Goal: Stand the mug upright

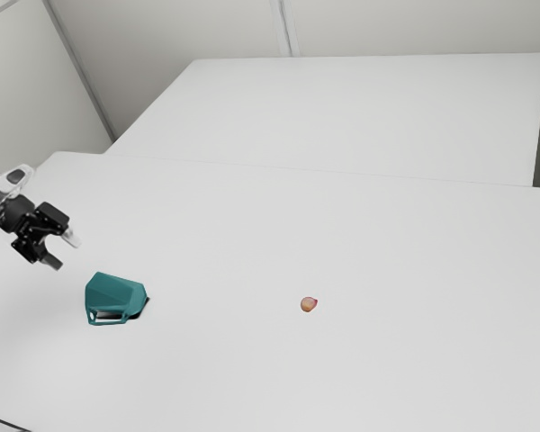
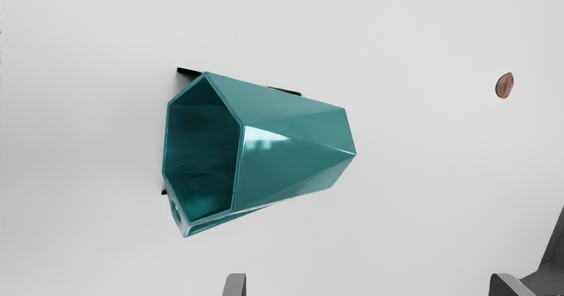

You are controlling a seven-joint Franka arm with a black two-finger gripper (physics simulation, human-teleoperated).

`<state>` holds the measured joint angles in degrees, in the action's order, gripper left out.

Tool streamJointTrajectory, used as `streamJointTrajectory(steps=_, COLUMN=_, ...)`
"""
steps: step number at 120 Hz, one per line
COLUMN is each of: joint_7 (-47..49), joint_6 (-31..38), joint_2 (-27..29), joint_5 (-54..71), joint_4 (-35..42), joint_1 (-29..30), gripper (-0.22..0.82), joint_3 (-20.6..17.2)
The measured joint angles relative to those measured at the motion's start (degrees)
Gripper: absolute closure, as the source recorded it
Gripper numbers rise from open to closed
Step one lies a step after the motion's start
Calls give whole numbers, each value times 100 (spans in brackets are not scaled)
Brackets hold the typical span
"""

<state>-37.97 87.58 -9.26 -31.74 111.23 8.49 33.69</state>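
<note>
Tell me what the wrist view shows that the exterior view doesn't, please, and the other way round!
Wrist view alone: a look through the open mouth into the mug.

Exterior view alone: the white part of the arm and the walls beyond the table.

Both: the teal mug lying on its side, the small reddish-brown thing, the tabletop, and the fingers, spread apart.

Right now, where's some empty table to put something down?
Bare table lies between the mug and the small reddish thing, and past it toward the exterior view's right. Crowded spot: the mug, with my open gripper near it.
</note>
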Motion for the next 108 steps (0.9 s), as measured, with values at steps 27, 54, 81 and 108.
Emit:
streamJointTrajectory(steps=27, joint_7=-627, joint_6=266, joint_2=-658, joint_5=-438, joint_4=16, joint_1=77, gripper=0, joint_3=7)
streamJointTrajectory(steps=54, joint_7=-1113, joint_6=333, joint_2=-780, joint_5=-868, joint_4=224, joint_1=83, gripper=0, joint_3=-45)
streamJointTrajectory(steps=81, joint_7=-1483, joint_6=303, joint_2=-903, joint_5=-1218, joint_4=422, joint_1=81, gripper=0, joint_3=-210)
streamJointTrajectory(steps=108, joint_7=-1737, joint_6=224, joint_2=-875, joint_5=-1318, joint_4=435, joint_1=123, gripper=48, joint_3=-231)
